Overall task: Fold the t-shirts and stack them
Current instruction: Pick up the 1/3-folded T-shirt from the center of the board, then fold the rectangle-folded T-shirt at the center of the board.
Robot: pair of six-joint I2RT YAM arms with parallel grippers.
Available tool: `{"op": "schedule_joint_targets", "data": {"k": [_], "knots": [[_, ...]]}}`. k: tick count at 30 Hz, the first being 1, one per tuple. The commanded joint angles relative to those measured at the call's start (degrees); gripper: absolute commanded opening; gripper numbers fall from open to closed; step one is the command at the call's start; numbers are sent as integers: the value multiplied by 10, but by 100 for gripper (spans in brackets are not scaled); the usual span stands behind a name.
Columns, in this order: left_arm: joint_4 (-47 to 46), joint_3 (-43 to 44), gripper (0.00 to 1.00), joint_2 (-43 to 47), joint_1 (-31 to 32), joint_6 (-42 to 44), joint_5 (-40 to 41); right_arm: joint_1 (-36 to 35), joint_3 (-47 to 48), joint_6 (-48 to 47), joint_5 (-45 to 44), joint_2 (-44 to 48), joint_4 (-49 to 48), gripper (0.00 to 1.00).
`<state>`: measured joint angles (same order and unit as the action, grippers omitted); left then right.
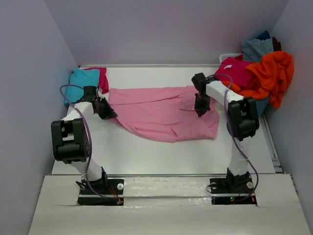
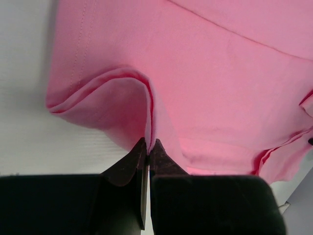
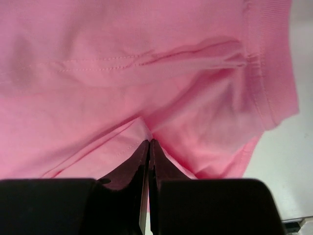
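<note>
A light pink t-shirt lies spread across the middle of the table. At its left edge my left gripper is shut on a pinched fold of the pink cloth, which rises in a ridge from the fingertips. On the shirt's right part my right gripper points down and is shut on a small pleat of the pink fabric near a stitched seam. A turquoise t-shirt and a magenta one lie at the back left. Magenta, orange and grey-blue shirts are heaped at the back right.
The heap at the back right sits in a white container against the right wall. White walls close in the table on the left, back and right. Bare white tabletop stretches between the pink shirt and the arm bases.
</note>
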<state>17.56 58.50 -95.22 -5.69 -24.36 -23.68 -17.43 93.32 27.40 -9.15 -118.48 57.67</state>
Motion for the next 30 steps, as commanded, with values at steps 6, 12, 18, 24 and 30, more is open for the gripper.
{"op": "schedule_joint_targets", "data": {"k": [6,12,18,24,30], "knots": [[41,11,6,95,2,12,74,-1,103,11,-59,89,60,7],[64,21,6,101,2,18,91,-1,145,13,-68,78,75,7],[73,37,6,95,2,17,98,-1,179,15,-82,61,86,7],[79,62,6,82,2,13,104,-1,220,15,-95,45,97,7],[85,94,6,56,2,5,106,4,285,15,-101,18,115,7]]}}
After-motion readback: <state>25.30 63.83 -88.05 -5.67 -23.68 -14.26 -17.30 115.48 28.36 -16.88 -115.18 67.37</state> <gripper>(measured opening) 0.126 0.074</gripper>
